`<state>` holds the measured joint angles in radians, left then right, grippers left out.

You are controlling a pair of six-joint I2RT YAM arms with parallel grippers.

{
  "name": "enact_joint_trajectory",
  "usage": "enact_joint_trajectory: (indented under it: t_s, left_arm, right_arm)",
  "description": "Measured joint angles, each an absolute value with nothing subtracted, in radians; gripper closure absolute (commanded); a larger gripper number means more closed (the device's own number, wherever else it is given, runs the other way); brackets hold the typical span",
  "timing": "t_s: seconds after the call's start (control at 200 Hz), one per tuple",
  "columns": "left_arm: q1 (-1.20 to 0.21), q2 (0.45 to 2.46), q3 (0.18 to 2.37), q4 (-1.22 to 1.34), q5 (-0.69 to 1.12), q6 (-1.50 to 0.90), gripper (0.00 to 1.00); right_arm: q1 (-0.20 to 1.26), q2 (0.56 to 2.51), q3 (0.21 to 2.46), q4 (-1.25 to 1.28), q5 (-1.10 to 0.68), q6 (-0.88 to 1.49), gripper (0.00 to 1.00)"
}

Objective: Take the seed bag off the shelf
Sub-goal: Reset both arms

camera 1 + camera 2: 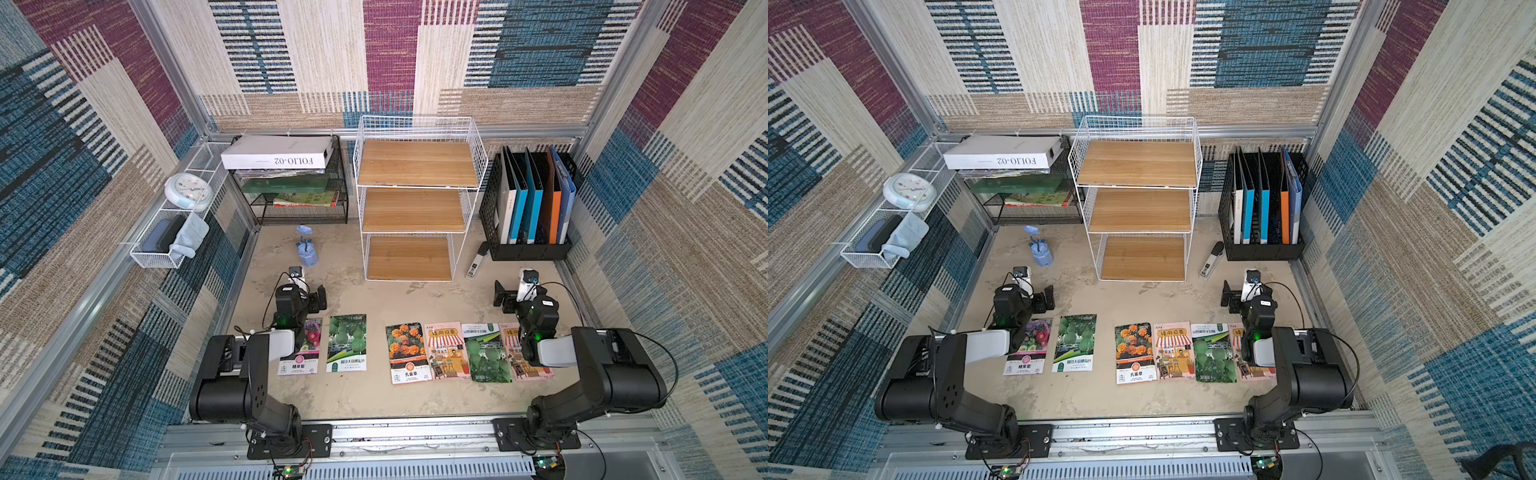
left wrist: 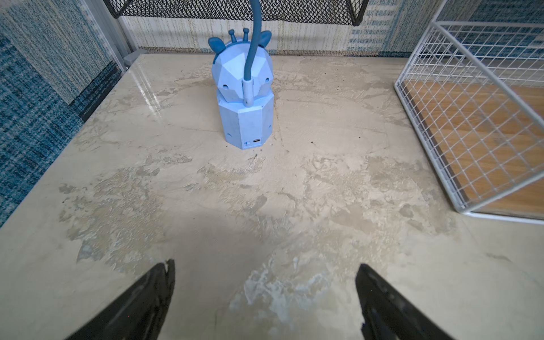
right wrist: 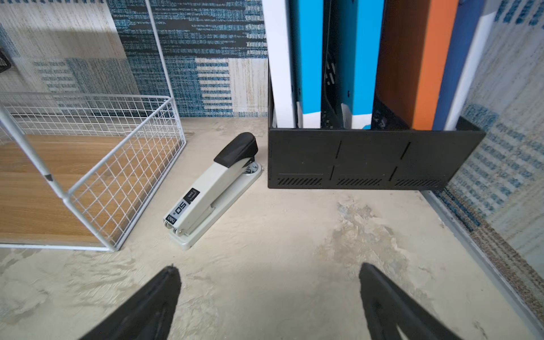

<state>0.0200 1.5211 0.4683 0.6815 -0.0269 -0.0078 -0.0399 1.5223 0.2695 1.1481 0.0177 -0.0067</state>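
White wire-grid three-tier shelf [image 1: 415,164] with light wooden boards stands at the back of the mottled beige worktop [image 1: 365,399]. Six printed paper seed bags [image 1: 407,353] lie flat on that worktop in a row in front of the shelf and well apart from it, two by the left arm and four toward the right arm. Over bare worktop, the left fingers [image 2: 153,294] are spread wide and grasp nothing, pointing toward a pale blue giraffe-shaped lamp [image 2: 244,97]. Open wide, the right fingers [image 3: 159,294] hold nothing, near a grey-and-black stapler [image 3: 212,188] lying between the shelf and a black file holder [image 3: 368,159].
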Motion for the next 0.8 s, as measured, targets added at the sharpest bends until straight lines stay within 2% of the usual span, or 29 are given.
enact_joint_trajectory:
  t_s: [0.801]
  left_arm:
    - [0.02,1.525,0.473,0.672,-0.027,-0.007,0.01]
  right_arm:
    - [-0.04,1.52,0.267,1.149,0.006,-0.004,0.0]
